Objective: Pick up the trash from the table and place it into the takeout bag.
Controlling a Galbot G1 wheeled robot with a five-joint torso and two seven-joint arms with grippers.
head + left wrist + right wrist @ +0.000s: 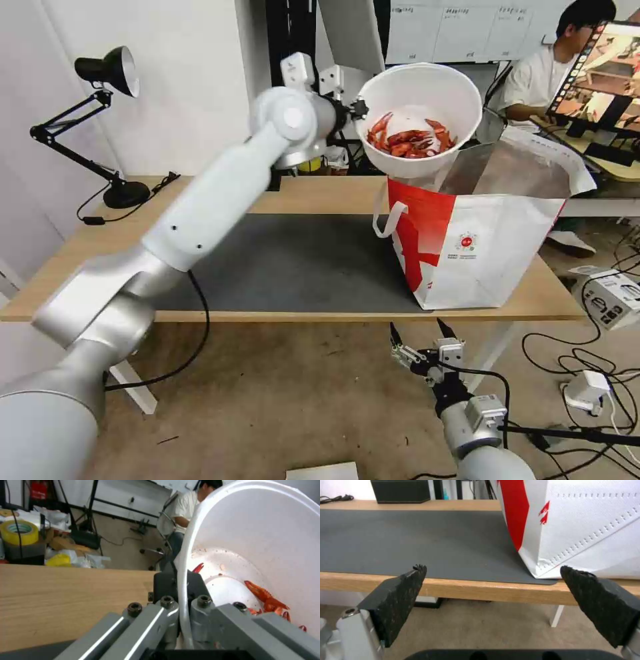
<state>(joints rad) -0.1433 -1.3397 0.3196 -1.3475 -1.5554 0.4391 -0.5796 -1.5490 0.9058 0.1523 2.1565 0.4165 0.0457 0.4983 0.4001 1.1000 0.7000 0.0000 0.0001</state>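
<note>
A long light-wood worktop (320,193) on white legs stands against a pale wall, carrying a dark grey mat (293,267) across its middle, with a black desk lamp (107,70) at its far left corner. On the right end of the mat stands the takeout bag (480,247), boxy, white with red panels and a small round red logo; its mouth gapes open and shows silver foil lining, and a white loop handle hangs at its left side. The left pincer (357,110) is raised above the worktop and clamped on the rim of the white bowl (427,87); in the left wrist view the rim runs between its grey fingers (166,615). The bowl is held tilted, its open side turned toward the head camera, just above the left edge of the bag's mouth. Red-orange crayfish shells (410,141) lie heaped against the bowl's lower wall, and orange smears mark its white inside. The right pincer (419,340) is held level in front of the worktop's front edge, near the bag's corner, with its black padded fingers (400,595) spread wide and nothing between them.
</note>
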